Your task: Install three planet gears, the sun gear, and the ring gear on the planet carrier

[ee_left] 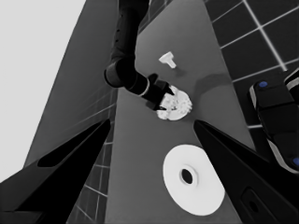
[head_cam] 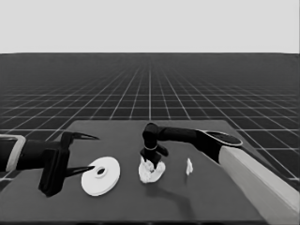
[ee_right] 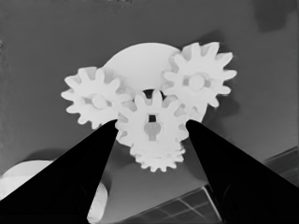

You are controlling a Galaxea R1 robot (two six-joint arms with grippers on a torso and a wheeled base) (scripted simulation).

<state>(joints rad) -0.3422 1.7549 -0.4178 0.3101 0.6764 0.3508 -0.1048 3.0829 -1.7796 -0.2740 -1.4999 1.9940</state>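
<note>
The smaller round part (head_cam: 157, 174) lies mid-table with several small toothed gears on it. In the right wrist view one gear (ee_right: 93, 100) and another (ee_right: 198, 81) sit on the smaller round part (ee_right: 140, 56), and a third (ee_right: 159, 158) shows below the centre one. My right gripper (head_cam: 151, 163) reaches down onto this stack. It (ee_right: 152, 122) is shut on the centre gear (ee_right: 152, 112), a fingertip on each side. The larger round part (head_cam: 101, 176) lies flat to the left. My left gripper (head_cam: 91, 152) waits open beside it, not holding it.
A thin white piece (head_cam: 189, 166) stands right of the stack, also seen from the left wrist (ee_left: 167, 59). The right arm's pale grey part (head_cam: 262, 183) fills the lower right corner. Dark machinery with blue lights (ee_left: 275, 116) sits past the table's edge.
</note>
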